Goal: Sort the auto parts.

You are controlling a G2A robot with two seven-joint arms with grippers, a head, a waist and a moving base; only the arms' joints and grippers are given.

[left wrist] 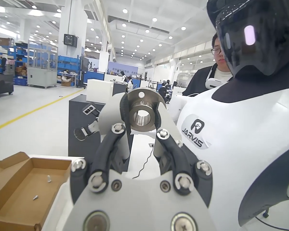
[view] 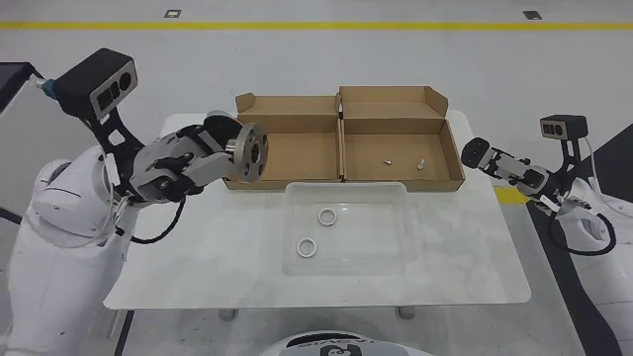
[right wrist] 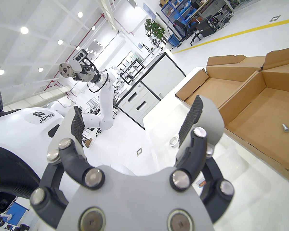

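Auto parts number five: one flanged hub, two rings in the one clear tray (the far ring and the near ring), and two small bolts, the left bolt and the right bolt, lying in the right box of two cardboard boxes. The hub is in the air near the outer wall of the left box — its neck is clamped between the fingers of the left gripper, the flange beyond the fingertips — while the right gripper hangs off the right edge of the table, fingers wide apart around nothing. The fingers cover both sides of the neck, and in the right wrist view one finger cuts off part of a ring.
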